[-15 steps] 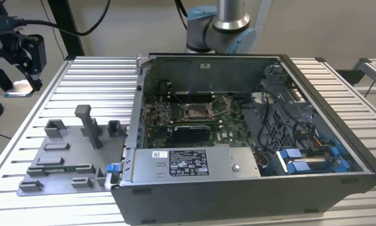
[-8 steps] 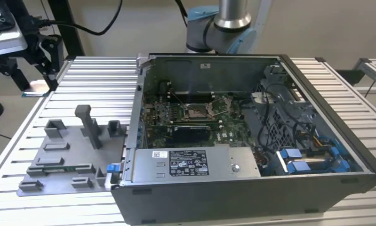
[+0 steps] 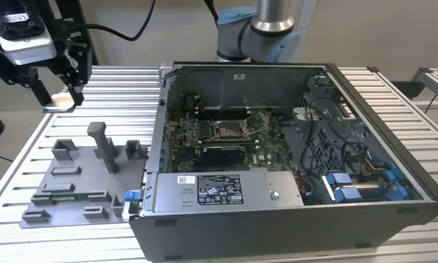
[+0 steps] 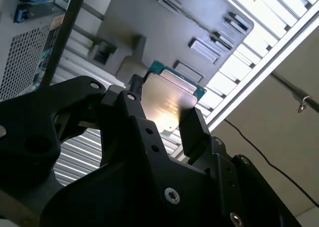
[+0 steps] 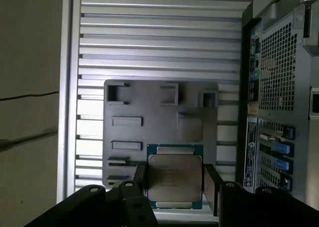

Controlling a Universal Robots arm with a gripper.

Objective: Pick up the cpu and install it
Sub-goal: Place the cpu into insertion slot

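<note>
Both wrist views are showing the gripper [image 5: 175, 186] pinching the cpu [image 5: 174, 174] by two opposite edges, metal top facing the cameras. It is hanging clear above the grey fixture [image 5: 159, 117]. Farther off, in the exterior view, the case [image 3: 277, 230] is lying open, its socket [image 3: 229, 129] unfilled. Pickup looks done. Installing, I judge, is calling for a level chip squared to that socket.

We note a black-and-white label [image 3: 220, 189] on the power supply [image 3: 277, 183] and a small white sticker [image 3: 239, 76] on the computer case [image 3: 277, 87], neither legible to us.
</note>
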